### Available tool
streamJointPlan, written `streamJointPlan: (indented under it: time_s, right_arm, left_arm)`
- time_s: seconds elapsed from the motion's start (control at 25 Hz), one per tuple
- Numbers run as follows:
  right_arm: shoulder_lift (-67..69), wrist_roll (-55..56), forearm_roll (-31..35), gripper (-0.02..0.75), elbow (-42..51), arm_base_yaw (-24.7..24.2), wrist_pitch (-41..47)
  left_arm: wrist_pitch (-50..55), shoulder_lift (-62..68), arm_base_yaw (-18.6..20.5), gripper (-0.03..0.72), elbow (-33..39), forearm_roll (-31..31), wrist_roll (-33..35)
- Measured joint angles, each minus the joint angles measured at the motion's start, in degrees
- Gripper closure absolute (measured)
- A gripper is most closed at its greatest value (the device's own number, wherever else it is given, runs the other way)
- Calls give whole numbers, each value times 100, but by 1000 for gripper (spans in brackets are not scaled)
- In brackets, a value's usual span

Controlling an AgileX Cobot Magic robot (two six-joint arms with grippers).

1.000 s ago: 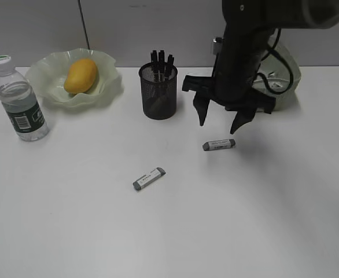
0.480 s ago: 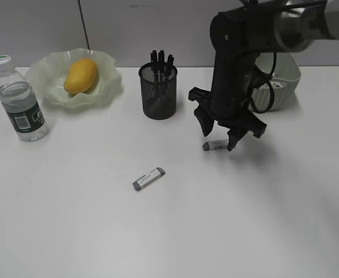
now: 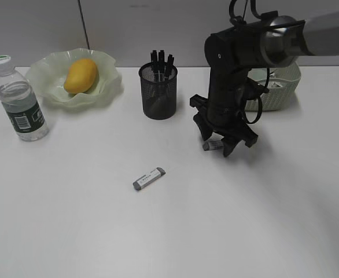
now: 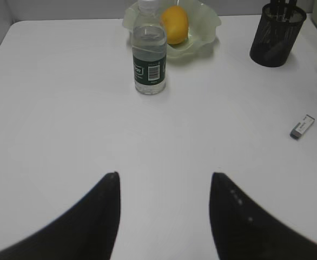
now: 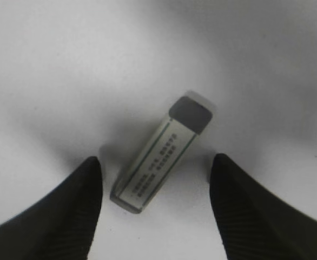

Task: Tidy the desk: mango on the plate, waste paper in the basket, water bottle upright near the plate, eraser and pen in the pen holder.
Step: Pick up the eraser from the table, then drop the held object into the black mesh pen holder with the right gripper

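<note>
My right gripper (image 3: pixel 217 146) stands open low over the desk (image 3: pixel 169 231), its fingers either side of a grey-ended eraser (image 3: pixel 210 146). In the right wrist view that eraser (image 5: pixel 163 157) lies slanted between the open gripper (image 5: pixel 156 162), touching neither finger. A second eraser (image 3: pixel 148 178) lies further left. The pen holder (image 3: pixel 158 91) holds dark pens (image 3: pixel 161 60). The mango (image 3: pixel 80 75) rests in the plate (image 3: pixel 48 81), with the water bottle (image 3: pixel 20 99) upright beside it. My left gripper (image 4: pixel 164 176) is open over bare desk. The waste paper is in the basket, partly hidden.
The pale green basket (image 3: pixel 276 92) stands at the back right, partly hidden behind the right arm. A grey wall runs along the desk's far edge. In the left wrist view the bottle (image 4: pixel 149 54) and second eraser (image 4: pixel 302 126) lie well ahead of the fingers.
The right arm has come down and slightly left, bringing its open fingers from above the desk to either side of the eraser. Nothing else has moved.
</note>
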Motion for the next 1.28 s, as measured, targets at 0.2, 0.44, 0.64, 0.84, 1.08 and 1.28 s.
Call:
streamJointPlan:
  time_s: [0.2, 0.44, 0.64, 0.84, 1.08, 1.28]
  right_arm:
    - [72, 17, -53, 242, -11, -90, 30]
    - [79, -47, -165, 416, -16, -140, 76]
    - [79, -283, -328, 552, -16, -140, 34]
    - [83, -961, -364, 564, -151, -140, -125]
    - [83, -2384, -319, 565, -890, -140, -133]
    - [83, -3515, 57, 565, -1809, -128, -238]
  left_arm:
    - [0, 0, 0, 284, 0, 0, 0]
    - [0, 0, 0, 284, 0, 0, 0]
    - [0, 0, 0, 284, 0, 0, 0]
    - [0, 0, 0, 284, 0, 0, 0]
    - [0, 0, 0, 284, 0, 0, 0]
    - [0, 0, 0, 284, 0, 0, 0]
